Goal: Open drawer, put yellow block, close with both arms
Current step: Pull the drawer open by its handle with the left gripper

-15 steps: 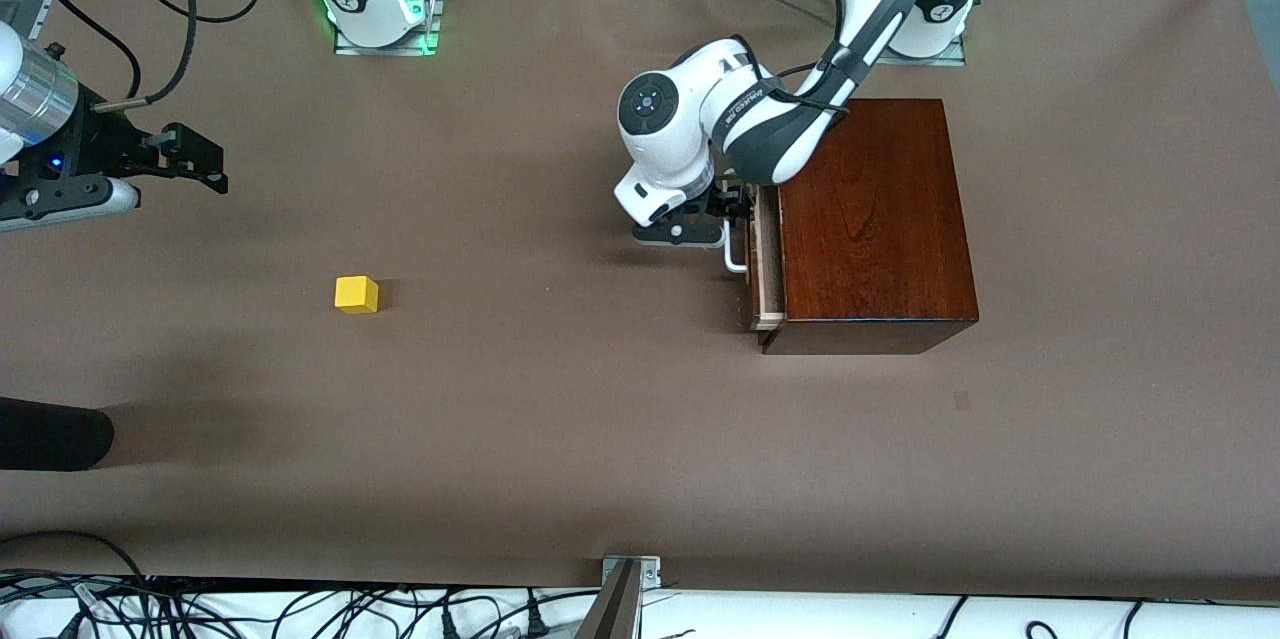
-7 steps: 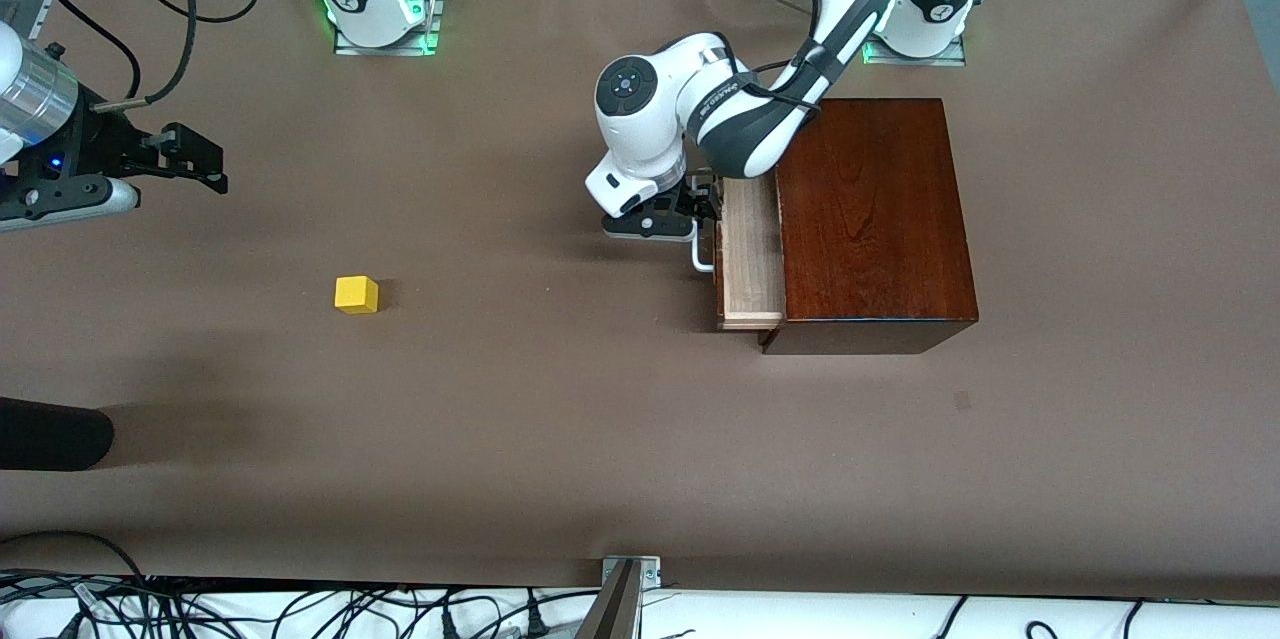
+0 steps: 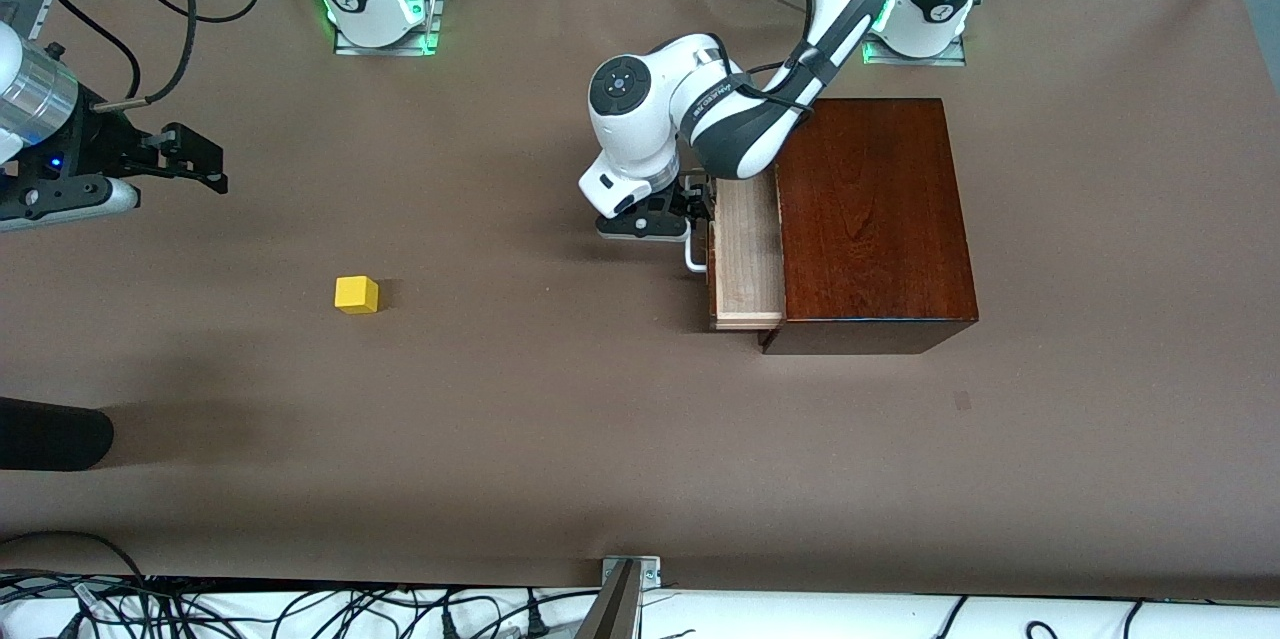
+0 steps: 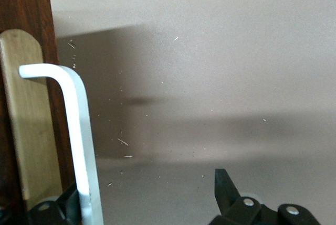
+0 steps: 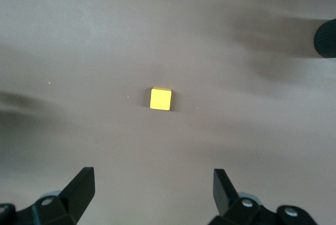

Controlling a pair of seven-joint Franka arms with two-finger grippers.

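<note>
The left arm hides part of the drawer [image 3: 745, 264]; the white handle [image 4: 79, 146] runs off the left wrist view's edge

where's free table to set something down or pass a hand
Bare table runs between the yellow block and the drawer, and all along the front camera's edge. Crowded only at the drawer handle, where the left gripper sits. The right gripper waits open, high above the block.

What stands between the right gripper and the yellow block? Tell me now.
Nothing visible does. The right gripper, open, hangs above the table, and only bare brown tabletop lies between it and the yellow block.
</note>
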